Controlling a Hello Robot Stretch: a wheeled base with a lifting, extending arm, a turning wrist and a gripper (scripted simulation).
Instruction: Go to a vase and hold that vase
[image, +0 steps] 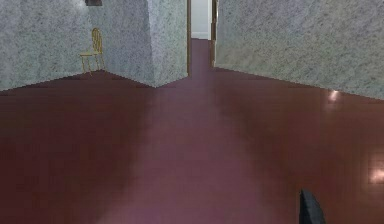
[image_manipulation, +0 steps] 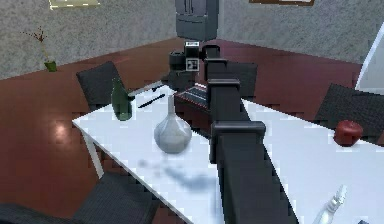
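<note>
The arm (image_manipulation: 238, 160) rises as a dark square bar from the arm side view's bottom edge and reaches out level over the white worktop (image_manipulation: 290, 150), crossing most of it. At its far end sit the two small white marked squares. Just left of them is the dark pincer (image_manipulation: 174, 76), its thin fingers pointing down toward the worktop's far part. Things lie on the worktop at and behind the pincer, so I cannot tell how its fingers stand or whether it holds anything.

The vase (image_manipulation: 172, 131) is clear glass with a round belly and a narrow neck. It hangs upright above the worktop just left of the arm, nearer the camera than the pincer. A green bottle (image_manipulation: 120, 101) stands upright near the worktop's left corner, apart from the vase. A red apple (image_manipulation: 347, 132) lies near the right end. Dark chairs (image_manipulation: 100, 82) ring the worktop.

In the forward view, dark red floor (image: 150, 140) runs to speckled grey walls, a yellow chair (image: 92, 50) and a doorway (image: 200, 30).
</note>
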